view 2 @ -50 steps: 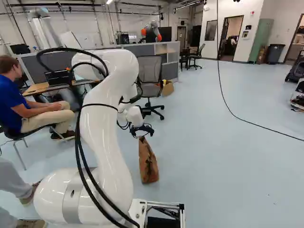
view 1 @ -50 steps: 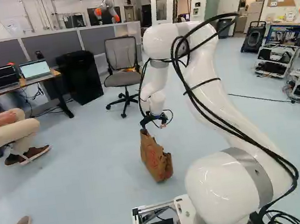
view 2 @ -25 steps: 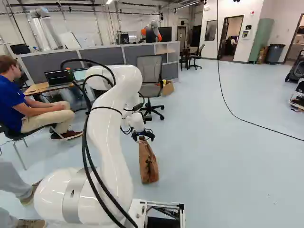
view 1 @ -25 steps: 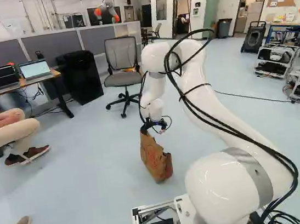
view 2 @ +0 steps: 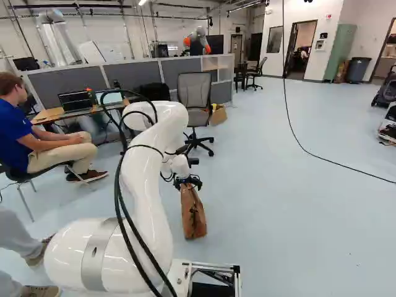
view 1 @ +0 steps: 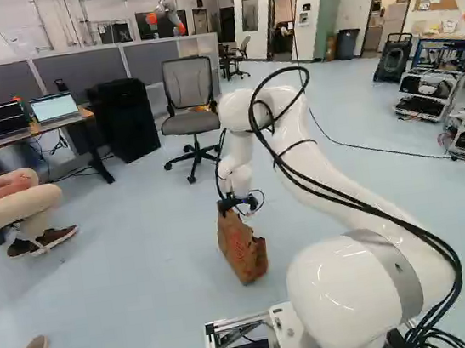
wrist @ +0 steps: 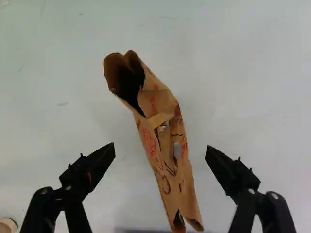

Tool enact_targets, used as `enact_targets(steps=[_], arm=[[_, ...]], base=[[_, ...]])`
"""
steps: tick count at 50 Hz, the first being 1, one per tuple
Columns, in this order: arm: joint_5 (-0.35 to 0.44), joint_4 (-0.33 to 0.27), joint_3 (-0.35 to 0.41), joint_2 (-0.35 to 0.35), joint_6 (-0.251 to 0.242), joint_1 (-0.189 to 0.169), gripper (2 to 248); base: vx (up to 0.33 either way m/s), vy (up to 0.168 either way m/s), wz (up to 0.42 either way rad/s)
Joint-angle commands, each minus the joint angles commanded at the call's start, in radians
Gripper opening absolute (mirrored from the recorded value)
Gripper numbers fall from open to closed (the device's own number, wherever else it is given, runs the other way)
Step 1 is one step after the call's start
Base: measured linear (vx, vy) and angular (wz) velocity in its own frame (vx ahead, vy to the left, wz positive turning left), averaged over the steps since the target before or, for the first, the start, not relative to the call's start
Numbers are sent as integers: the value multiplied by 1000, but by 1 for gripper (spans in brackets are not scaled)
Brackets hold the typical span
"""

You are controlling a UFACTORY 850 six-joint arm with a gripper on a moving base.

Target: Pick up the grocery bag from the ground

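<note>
The gripper (view 1: 236, 203) is above the top of the brown paper grocery bag (view 1: 242, 250), which stands on the floor in the left base view. In the right base view the bag (view 2: 193, 213) is upright and narrow, with the fingers at its top edge. Seen from the wrist, the gripper (wrist: 161, 148) has its two fingers wide apart, and the crumpled top of the bag (wrist: 163, 141) runs between them with space on both sides. One end of the bag gapes ahead of the fingers.
An office chair (view 1: 188, 102) stands beyond the bag, near a black cabinet (view 1: 123, 120) and a desk with laptops (view 1: 56, 106). A person sits at the left, and another's shoe is nearer the base. Another robot (view 2: 197, 42) is behind the partition. A cable (view 2: 322, 159) crosses the floor.
The arm has lowered, bringing the gripper down to the bag's top. Its fingers have stayed open. Neither the base nor the bag has moved.
</note>
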Motion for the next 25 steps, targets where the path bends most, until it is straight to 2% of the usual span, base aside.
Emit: enact_targets(steps=[25], arm=[[0, 0, -154, -174, 0, 0, 247]], base=[[0, 0, 0]])
